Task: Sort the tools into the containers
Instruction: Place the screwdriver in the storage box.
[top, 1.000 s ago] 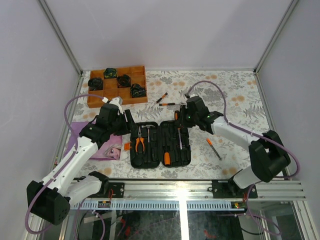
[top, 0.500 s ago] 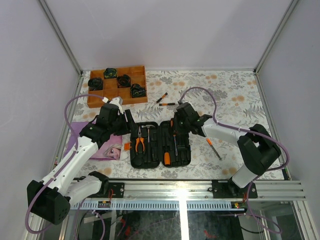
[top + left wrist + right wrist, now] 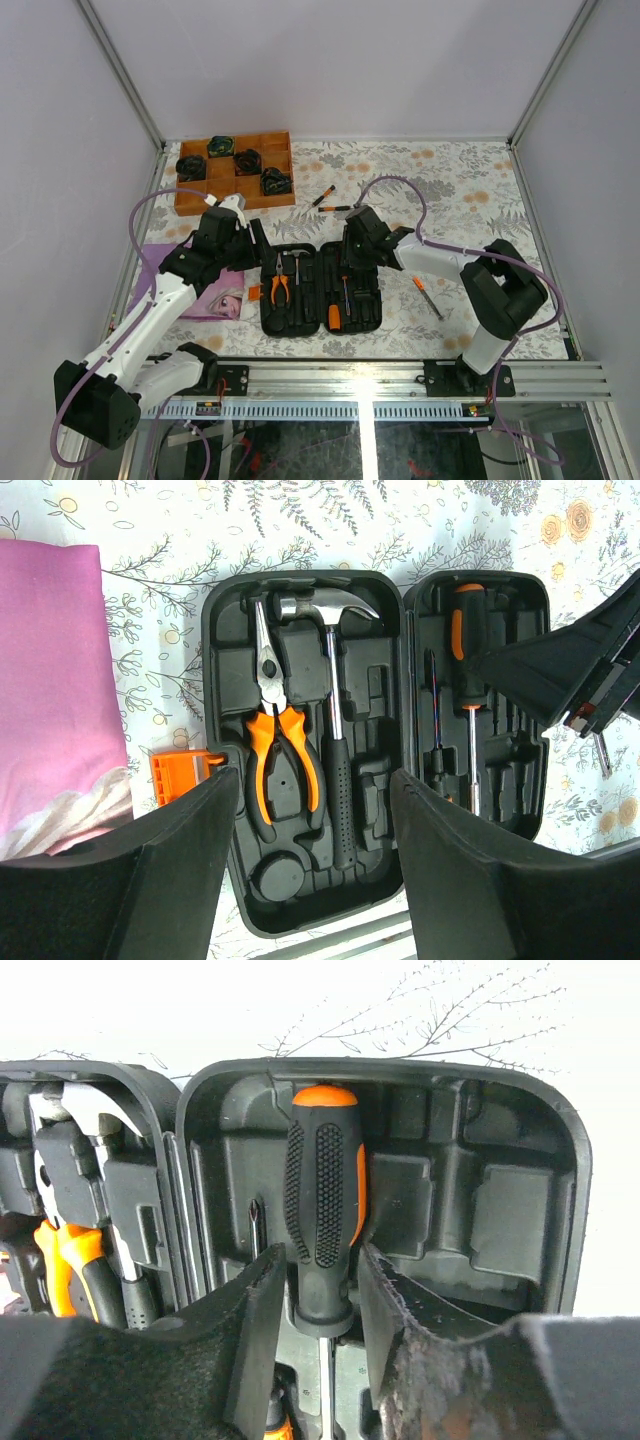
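Straddling the black ribbed screwdriver with orange cap (image 3: 322, 1180), the right gripper (image 3: 320, 1260) flanks its handle closely; clamped or released cannot be told. Seated in its moulded slot, the tool looks light, rigid and grippy: take it mid-handle. The left gripper (image 3: 312, 780) hovers spread and empty. The black hard-shell tool case (image 3: 222, 670) also holds a steel hammer (image 3: 332, 720) and orange-handled pliers (image 3: 272, 745).

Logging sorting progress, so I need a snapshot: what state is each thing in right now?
tool case: open, lying flat
orange latch: undone
pliers: seated in the case's left half
hammer: seated beside the pliers
thin screwdriver: seated in the right half
large screwdriver: in the right half, between the right gripper's fingers
loose screwdrivers: lying outside the case
left gripper: open, empty
right gripper: flanking the handle, grip unclear
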Controlling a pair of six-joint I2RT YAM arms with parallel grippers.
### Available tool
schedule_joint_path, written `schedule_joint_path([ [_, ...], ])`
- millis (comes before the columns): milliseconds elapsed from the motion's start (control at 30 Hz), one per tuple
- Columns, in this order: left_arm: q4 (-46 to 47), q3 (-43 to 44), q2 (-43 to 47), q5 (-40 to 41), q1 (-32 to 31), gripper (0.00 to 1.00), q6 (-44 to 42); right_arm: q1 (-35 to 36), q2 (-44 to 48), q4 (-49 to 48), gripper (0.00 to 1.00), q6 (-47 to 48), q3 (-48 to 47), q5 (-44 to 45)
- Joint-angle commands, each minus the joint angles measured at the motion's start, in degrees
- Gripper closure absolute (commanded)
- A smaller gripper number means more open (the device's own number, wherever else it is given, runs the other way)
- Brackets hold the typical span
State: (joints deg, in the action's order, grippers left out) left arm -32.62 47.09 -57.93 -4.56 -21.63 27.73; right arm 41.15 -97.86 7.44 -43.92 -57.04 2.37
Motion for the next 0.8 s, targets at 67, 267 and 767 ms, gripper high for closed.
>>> schedule_joint_path([
  [67, 2.7, -0.4, 0.0, -0.2, 0.5, 0.38, -0.8, 0.5, 0.6, 1.3, 0.53, -0.4, -2.8, 3.6],
  [267, 2.7, -0.4, 0.0, -0.2, 0.5, 0.39, -0.9, 0.5, 3.6, 3.3, 0.53, 1.3, -3.0, 5.3],
  [767, 3.9, 1.2, -5.5, 1.6, -5.1, 0.43, 3.7, 0.7, 21.1, 4.3, 0.56, 3.7, 9.0, 2.0],
])
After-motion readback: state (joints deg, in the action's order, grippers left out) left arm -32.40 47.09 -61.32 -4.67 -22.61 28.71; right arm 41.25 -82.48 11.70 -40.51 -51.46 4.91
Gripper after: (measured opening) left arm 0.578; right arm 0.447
